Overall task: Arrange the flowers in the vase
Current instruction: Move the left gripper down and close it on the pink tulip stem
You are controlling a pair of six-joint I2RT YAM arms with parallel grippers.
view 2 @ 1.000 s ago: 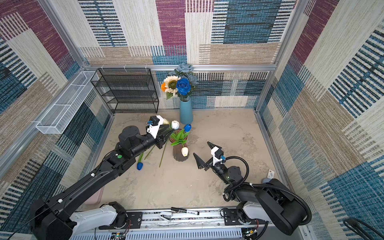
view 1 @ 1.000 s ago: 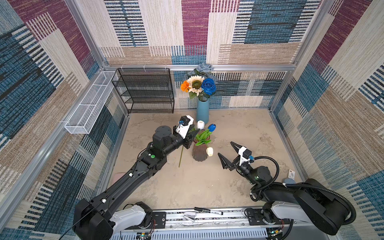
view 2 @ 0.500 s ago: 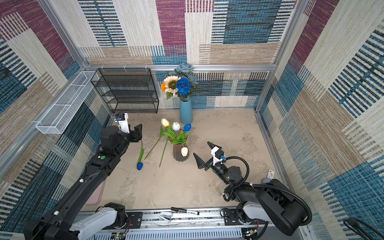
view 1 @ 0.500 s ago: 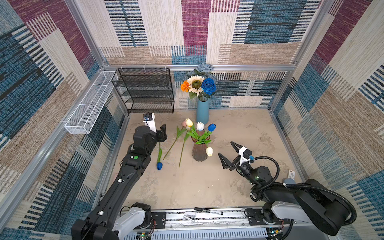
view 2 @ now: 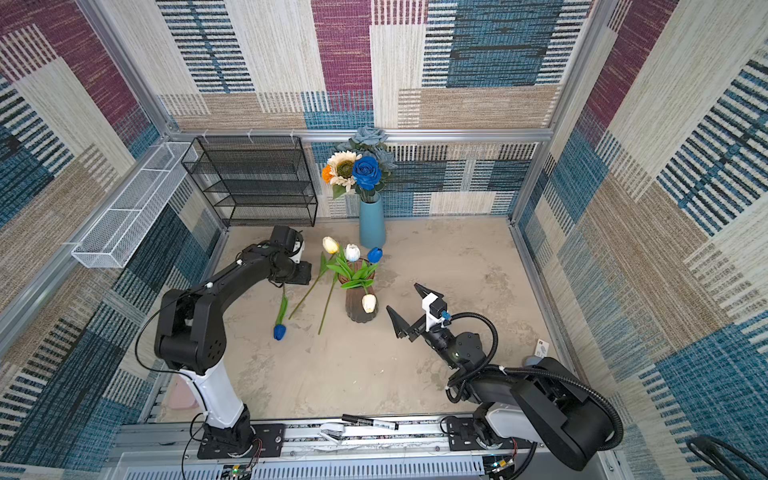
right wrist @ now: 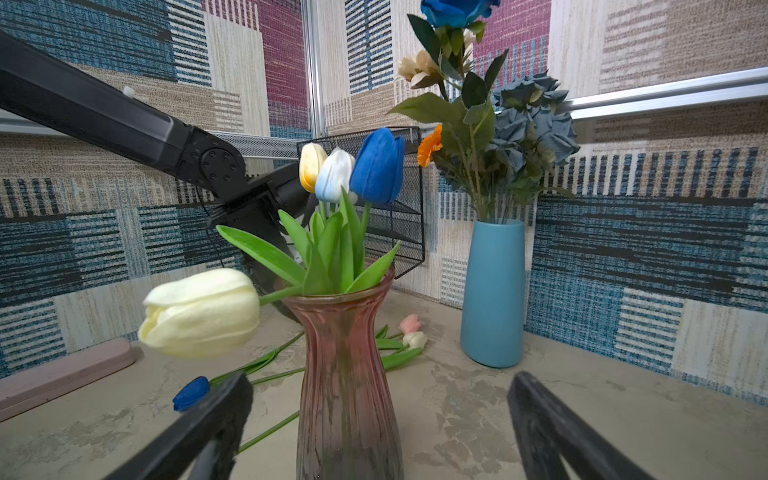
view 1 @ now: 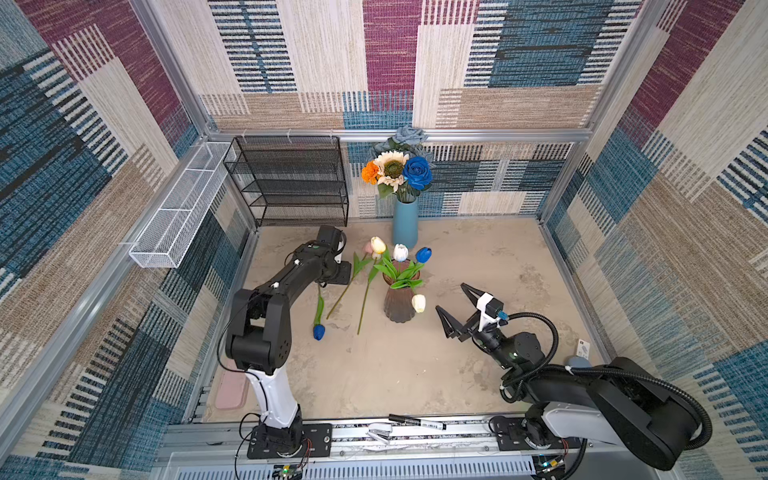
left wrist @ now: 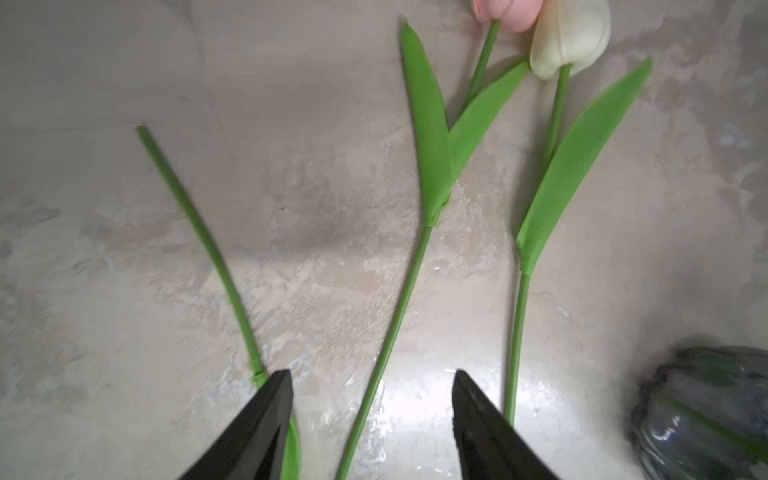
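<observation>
1. Middle of the desk (view 1: 478,257), in both top views: ribbed pink glass vase (view 1: 399,309), upright. It holds four flowers: yellow tulip (view 1: 377,244), white tulip (view 1: 400,252) and blue tulip (view 1: 423,254) standing, and cream tulip (view 1: 418,302) drooping over the rim to the lower right.
2. Left of the vase, flat on the desk: three loose flowers. Loose blue tulip (view 1: 318,331) lies lowest; pink tulip (left wrist: 507,12) and pale tulip (left wrist: 571,37) lie with heads touching.
3. Left hand (left wrist: 370,374): a second ago it was up at the vase among the leaves. It has since swung away and now sits low over the loose stems, jaws apart and gripping nothing. The pink tulip's stem runs through the gap.
4. Right hand (view 1: 449,296): jaws wide apart, empty, just right of the vase and facing it; unchanged over the second.
5. Reading: one placement appears finished and the next pick is starting, probably the pink tulip. Three flowers remain.
6. Rear wall: tall blue vase (view 1: 405,224) with its bouquet, well apart from both hands.
</observation>
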